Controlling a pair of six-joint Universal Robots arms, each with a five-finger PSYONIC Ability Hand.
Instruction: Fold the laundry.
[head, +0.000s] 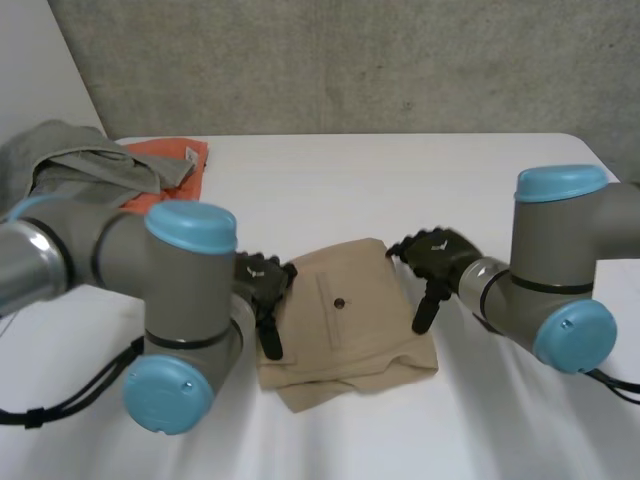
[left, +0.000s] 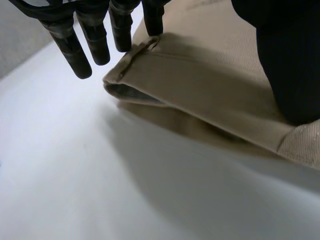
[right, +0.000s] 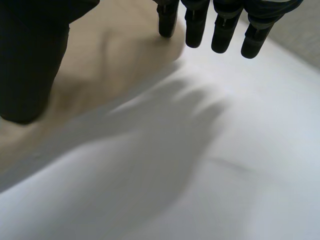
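A tan garment (head: 345, 325) lies folded into a small stack at the middle of the white table (head: 400, 180). My left hand (head: 265, 290) hovers at the stack's left edge with its fingers (left: 82, 42) straight and open, holding nothing; their tips are over the folded corner of the tan garment (left: 210, 95). At the stack's right edge is my right hand (head: 435, 262), its fingers (right: 220, 32) straight, open and empty, just above the tan garment (right: 110, 55) and the bare table beside it.
A heap of grey-green clothing (head: 70, 165) sits at the far left of the table, with an orange cloth (head: 170, 165) lying flat beside it. A grey wall (head: 350, 60) stands behind the table.
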